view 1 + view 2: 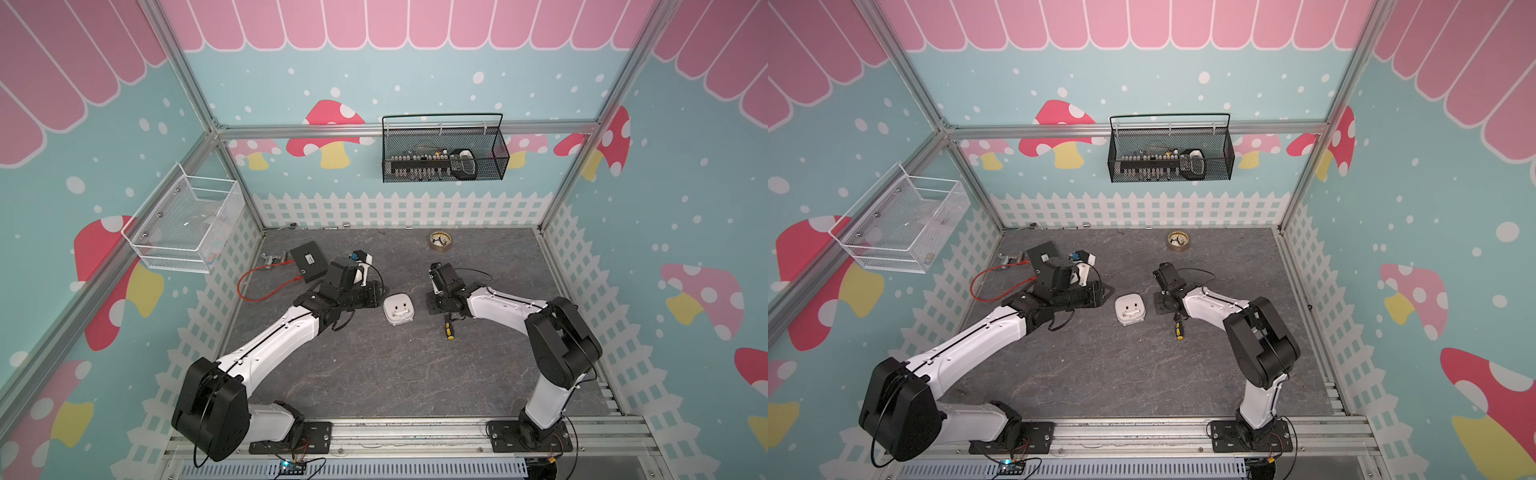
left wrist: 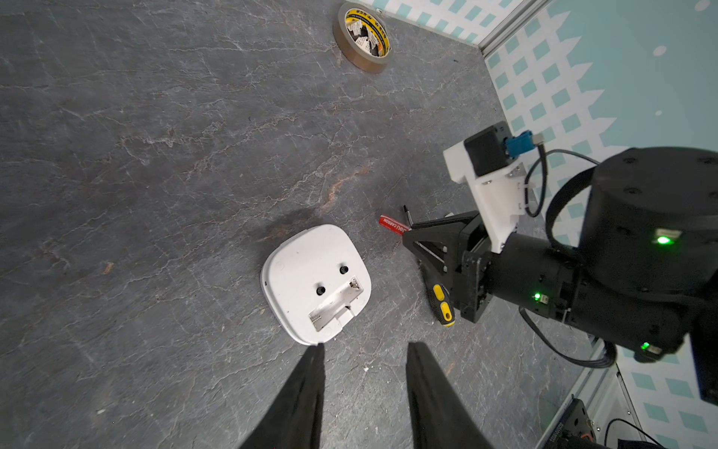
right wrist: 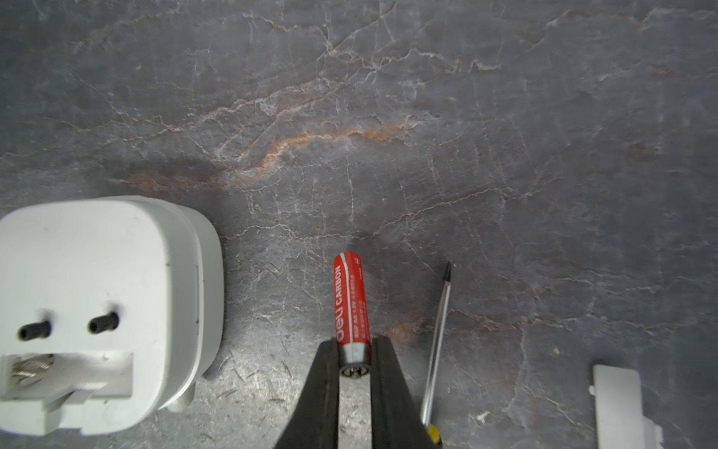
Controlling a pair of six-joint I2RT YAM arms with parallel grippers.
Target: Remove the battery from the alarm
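Observation:
The white alarm (image 1: 399,309) (image 1: 1130,309) lies face down in the middle of the table. Its back recess (image 2: 336,305) is uncovered, with only metal contacts showing inside. My right gripper (image 3: 353,344) is shut on the metallic end of the red battery (image 3: 349,303), just above the table beside the alarm (image 3: 97,311). The left wrist view shows the battery (image 2: 392,225) sticking out of that gripper's tips. My left gripper (image 2: 365,346) is open and holds nothing. One of its fingertips (image 2: 316,352) is high above the table near the alarm.
A black-and-yellow screwdriver (image 1: 449,330) (image 3: 439,342) lies next to the right gripper. A white cover piece (image 3: 621,404) lies beyond it. A tape roll (image 1: 440,241) sits at the back. A black box (image 1: 309,262) and a red cable (image 1: 249,291) lie behind the left arm.

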